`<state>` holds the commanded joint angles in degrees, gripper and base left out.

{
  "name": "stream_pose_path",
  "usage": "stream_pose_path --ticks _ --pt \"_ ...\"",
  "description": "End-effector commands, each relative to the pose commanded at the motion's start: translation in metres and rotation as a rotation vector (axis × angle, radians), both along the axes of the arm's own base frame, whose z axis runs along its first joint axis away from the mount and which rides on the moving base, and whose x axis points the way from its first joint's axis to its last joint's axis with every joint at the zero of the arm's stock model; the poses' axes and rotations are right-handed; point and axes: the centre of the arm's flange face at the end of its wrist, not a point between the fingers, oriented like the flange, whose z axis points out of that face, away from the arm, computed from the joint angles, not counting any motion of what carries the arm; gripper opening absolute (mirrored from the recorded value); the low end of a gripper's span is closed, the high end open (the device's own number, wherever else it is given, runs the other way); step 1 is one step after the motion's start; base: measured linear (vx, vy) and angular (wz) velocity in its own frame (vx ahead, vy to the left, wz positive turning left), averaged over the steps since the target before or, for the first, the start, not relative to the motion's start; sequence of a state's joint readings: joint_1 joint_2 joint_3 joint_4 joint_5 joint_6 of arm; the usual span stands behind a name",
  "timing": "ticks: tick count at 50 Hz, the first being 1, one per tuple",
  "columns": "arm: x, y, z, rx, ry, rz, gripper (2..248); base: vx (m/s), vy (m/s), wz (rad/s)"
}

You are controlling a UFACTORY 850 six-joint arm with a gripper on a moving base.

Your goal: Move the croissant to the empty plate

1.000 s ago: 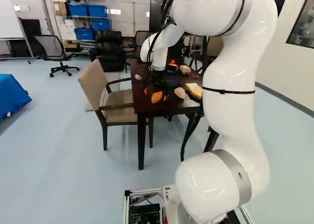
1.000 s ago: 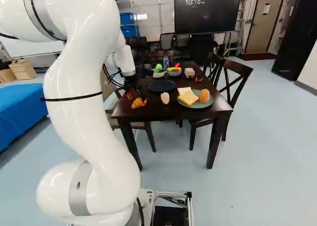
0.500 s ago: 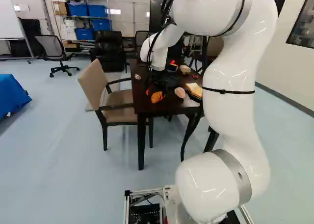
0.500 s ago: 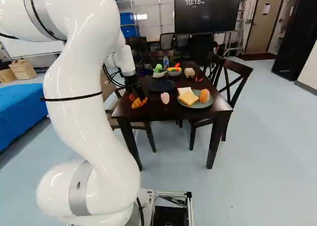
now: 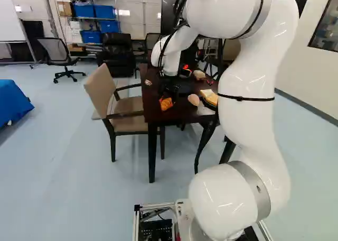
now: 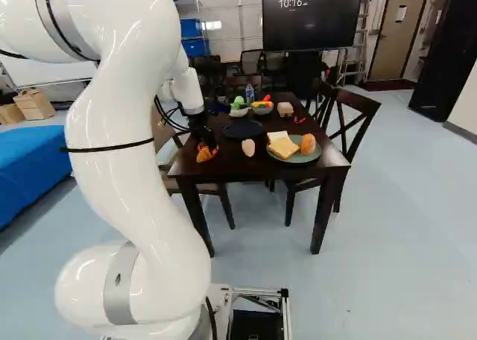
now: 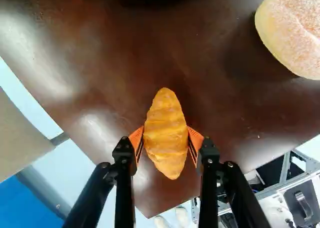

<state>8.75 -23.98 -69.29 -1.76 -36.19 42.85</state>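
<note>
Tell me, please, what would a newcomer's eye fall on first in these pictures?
Probably the big white arm, which towers at the left of the right base view. Next comes the golden croissant, between the orange pads of the end effector, near the corner of the dark table. The large black screen beyond the table also draws attention.

Croissant (image 7: 166,133) golden-orange; plate (image 6: 243,128) dark blue; table (image 7: 220,88) brown; bun (image 7: 295,30) pale yellow, pink-speckled.
</note>
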Motion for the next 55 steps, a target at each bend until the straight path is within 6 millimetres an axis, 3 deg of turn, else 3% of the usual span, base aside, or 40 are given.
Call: stream_pose_path --ticks 9,27,55 --pt "0.0 0.0 0.0 0.0 0.0 0.0 118 0.0 0.0 0.0" --pt "0.0 0.0 0.001 0.0 -0.001 0.0 120 0.0 0.0 0.0" --pt "0.0 -0.002 0.038 0.009 -0.06 -0.004 120 0.0 0.0 0.0"
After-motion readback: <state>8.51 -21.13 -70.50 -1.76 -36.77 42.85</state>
